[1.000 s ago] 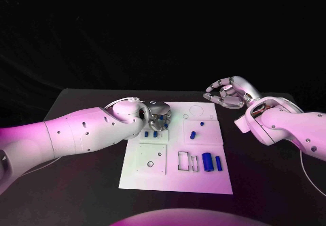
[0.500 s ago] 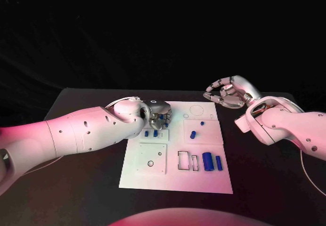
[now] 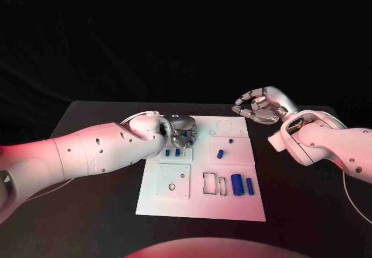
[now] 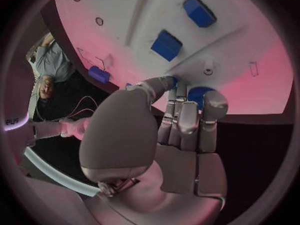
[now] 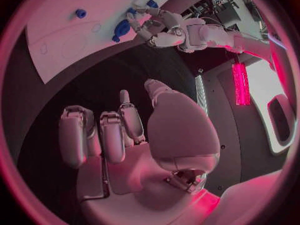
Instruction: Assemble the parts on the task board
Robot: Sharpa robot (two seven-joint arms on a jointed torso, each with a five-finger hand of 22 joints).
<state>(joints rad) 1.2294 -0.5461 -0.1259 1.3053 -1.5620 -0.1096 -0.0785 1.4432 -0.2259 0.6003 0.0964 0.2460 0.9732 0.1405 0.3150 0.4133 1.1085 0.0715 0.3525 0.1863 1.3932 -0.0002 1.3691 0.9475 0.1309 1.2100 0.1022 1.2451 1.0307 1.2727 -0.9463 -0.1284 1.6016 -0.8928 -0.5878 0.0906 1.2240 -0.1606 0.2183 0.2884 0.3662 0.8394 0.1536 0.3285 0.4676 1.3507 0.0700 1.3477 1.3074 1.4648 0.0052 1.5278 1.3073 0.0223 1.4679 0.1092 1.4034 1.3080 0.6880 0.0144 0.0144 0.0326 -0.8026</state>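
Head view first: the black tabletop (image 3: 93,215) carries the white task board (image 3: 203,201) in its middle, and the two white arms reach in from either side. The left hand (image 3: 181,134) hovers low over the far left part of the board, fingers (image 4: 181,116) curled inward. In the left wrist view a blue part (image 4: 199,93) sits right at the fingertips, but whether it is pinched or merely touched I cannot tell. The right hand (image 3: 259,106) hangs above the tabletop just beyond the board's far right corner, well clear of the parts, with its fingers (image 5: 103,135) loosely curled and nothing in them.

The remaining blue parts are spread over the board: a pair of small ones (image 3: 172,152) just below the left hand, two more (image 3: 222,153) on the raised panel at centre right, and two longer cylinders (image 3: 241,185) lying side by side near the front, beside empty rectangular slots (image 3: 214,183).

The main risk, as I judge it, lies at the left fingertips. If the grip on the small part is shallow or off-centre, the part could tilt, slip and roll across the board. The curled fingers also crowd the neighbouring pair and could knock them aside.
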